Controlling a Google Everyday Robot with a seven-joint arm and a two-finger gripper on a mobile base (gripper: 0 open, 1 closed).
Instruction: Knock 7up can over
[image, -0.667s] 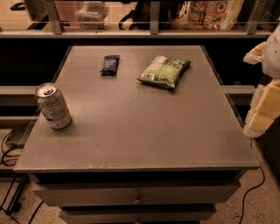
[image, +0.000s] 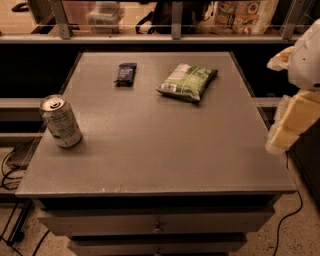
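Note:
The 7up can (image: 60, 121) stands upright near the left edge of the grey table (image: 165, 145), silver top with pull tab up, pale body with green print. My gripper (image: 292, 120) is at the far right of the view, beside the table's right edge, well away from the can. Only its pale yellowish parts show, under a white arm section (image: 306, 62).
A green-white snack bag (image: 188, 81) lies at the back centre-right of the table. A small dark packet (image: 125, 73) lies at the back left. A railing and shelf (image: 170, 35) run behind the table. Drawers (image: 157, 222) sit below its front edge. Cables lie on the floor on both sides.

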